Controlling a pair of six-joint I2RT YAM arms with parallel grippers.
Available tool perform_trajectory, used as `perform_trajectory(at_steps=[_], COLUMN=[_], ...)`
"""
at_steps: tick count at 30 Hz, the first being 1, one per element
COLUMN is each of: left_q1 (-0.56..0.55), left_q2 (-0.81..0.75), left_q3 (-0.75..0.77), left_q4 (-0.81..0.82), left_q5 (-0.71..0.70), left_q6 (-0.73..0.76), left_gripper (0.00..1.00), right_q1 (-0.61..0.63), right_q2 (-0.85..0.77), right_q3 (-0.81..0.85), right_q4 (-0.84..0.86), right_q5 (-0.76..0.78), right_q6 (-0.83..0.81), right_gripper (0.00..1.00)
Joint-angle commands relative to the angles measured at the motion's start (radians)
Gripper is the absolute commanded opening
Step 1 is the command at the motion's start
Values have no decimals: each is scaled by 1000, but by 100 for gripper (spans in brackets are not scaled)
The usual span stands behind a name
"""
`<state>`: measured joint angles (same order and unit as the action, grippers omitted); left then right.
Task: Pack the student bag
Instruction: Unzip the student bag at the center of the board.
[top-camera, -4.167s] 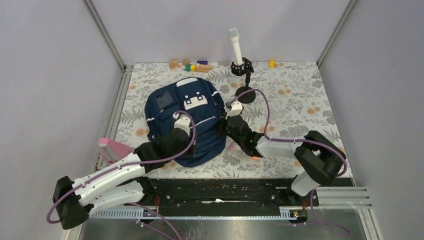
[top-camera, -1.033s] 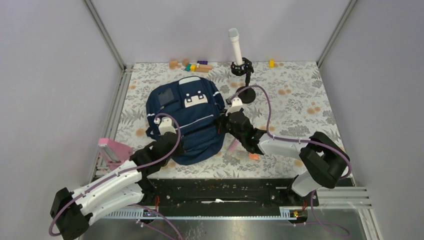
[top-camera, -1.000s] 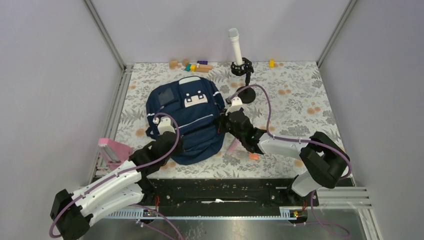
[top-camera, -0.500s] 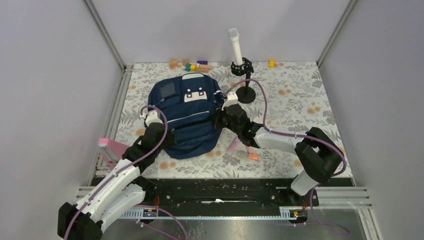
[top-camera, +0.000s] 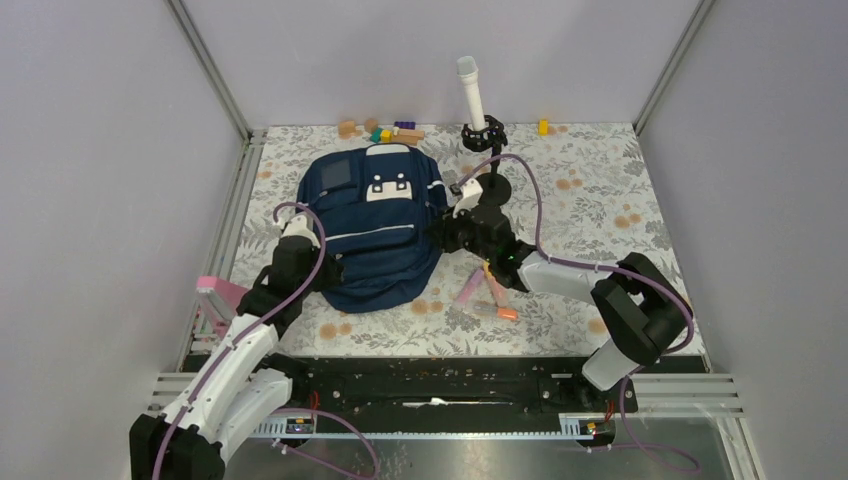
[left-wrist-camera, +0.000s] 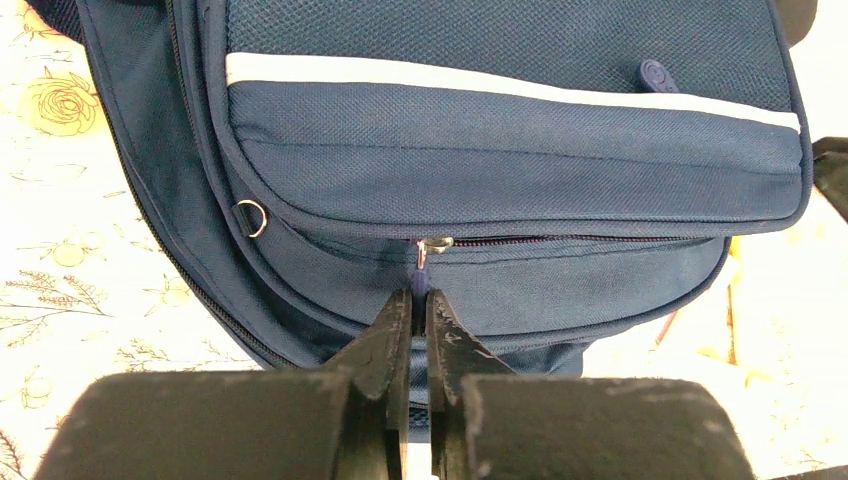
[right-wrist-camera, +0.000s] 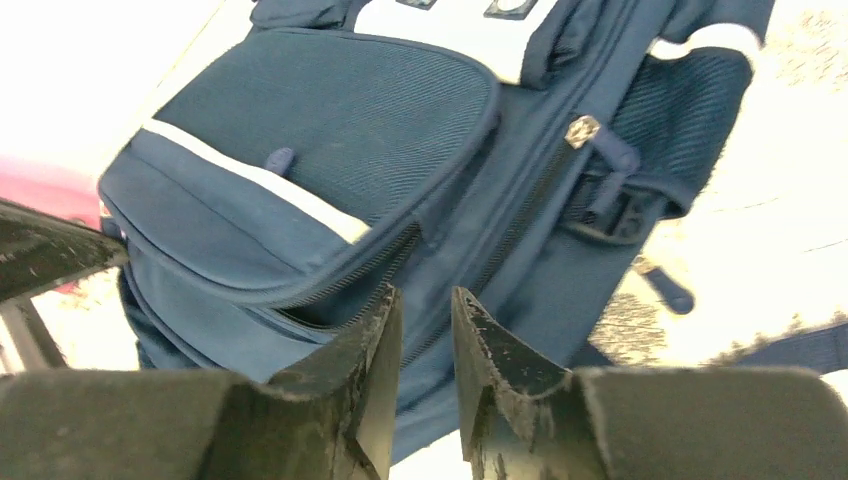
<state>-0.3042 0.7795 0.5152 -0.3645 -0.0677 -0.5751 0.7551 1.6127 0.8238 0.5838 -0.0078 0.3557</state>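
The student bag (top-camera: 375, 215) lies flat on the flowered table, navy with white-grey patches toward the far end. In the left wrist view the bag's front pocket (left-wrist-camera: 510, 150) fills the frame. My left gripper (left-wrist-camera: 420, 296) is shut on the blue zipper pull (left-wrist-camera: 421, 280) hanging from the slider under that pocket. It sits at the bag's near-left edge (top-camera: 328, 272). My right gripper (top-camera: 441, 238) is at the bag's right side. Its jaws (right-wrist-camera: 426, 297) stand a narrow gap apart over a side zipper (right-wrist-camera: 520, 225), with nothing between them.
A pink marker (top-camera: 468, 288) and an orange-tipped one (top-camera: 497, 311) lie right of the bag, under the right arm. A pink object (top-camera: 222, 294) sits at the table's left edge. A microphone stand (top-camera: 486, 135) and coloured blocks (top-camera: 392, 131) are at the back.
The bag has slid toward the back of the table, with the left arm stretching after it. The right gripper's jaws have parted slightly. The markers now lie uncovered.
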Motion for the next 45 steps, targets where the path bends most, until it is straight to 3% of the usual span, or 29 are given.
perform_trajectory(at_steps=[1,4,8,13,22,28,34,40,42,45], left_q1=[31,31,31,31,31,32,31,32,31,31], left_q2=[-14,6,18,6,-8,-9,-14,-14,-11,-17], left_q3=[67,78,74,81,69,75,75,77,77,77], left_q4=[-12,-30,-28,-48,-44,-44,-44,-44,-44,-49], left_q5=[44,54,54,49,52,55,54,48,46,4], left_q6=[70,70,62,60,51,54,55,54,54,48], left_gripper=[0,0,0,0,0,0,0,0,0,0], right_q1=[-51,-50,10,92,165,192,219,244,254,270], right_q2=[-100,-157,-186,-106,71,136,197,206,217,224], right_q3=[-37,-89,-50,77,284,344,383,371,373,366], right_q4=[119,165,81,-20,-253,-309,-253,-154,-138,-114], right_q5=[-254,-367,-433,-433,-341,-232,-3,117,144,196], right_q6=[-220,-327,-506,-682,-882,-967,-1020,-1071,-1098,-1135], right_gripper=[41,52,56,59,59,59,61,54,38,3])
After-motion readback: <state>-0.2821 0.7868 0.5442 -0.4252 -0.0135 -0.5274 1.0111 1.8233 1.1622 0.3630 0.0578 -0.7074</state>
